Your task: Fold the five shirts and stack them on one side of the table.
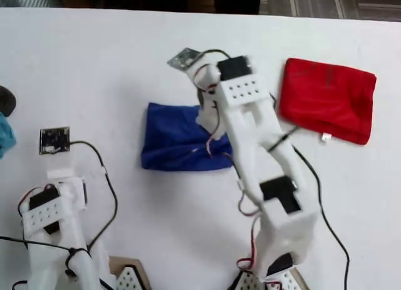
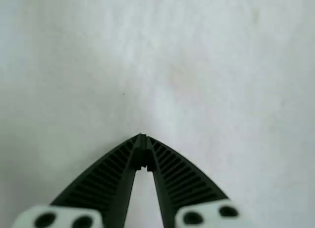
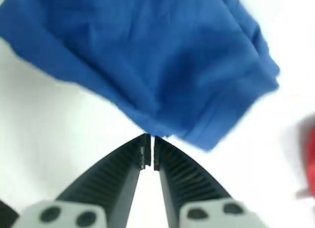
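A folded blue shirt [image 1: 178, 143] lies at the table's middle. Right of it, near the back, a folded red shirt [image 1: 327, 99] lies flat. My right arm [image 1: 250, 121] stands over the blue shirt's right edge. In the right wrist view my right gripper [image 3: 147, 138] is nearly shut, its tips just short of the hem of the blue shirt [image 3: 147, 55]; a sliver of the red shirt [image 3: 310, 154] shows at the side. My left arm [image 1: 53, 205] is at the front left, and my left gripper [image 2: 141, 137] is shut with nothing in it over bare white table.
A teal cloth [image 1: 5, 134] and a dark object [image 1: 5, 101] sit at the table's left edge. Black cables [image 1: 106, 177] trail from both arms across the front of the white table [image 1: 94, 64]. The table's back edge runs along the top.
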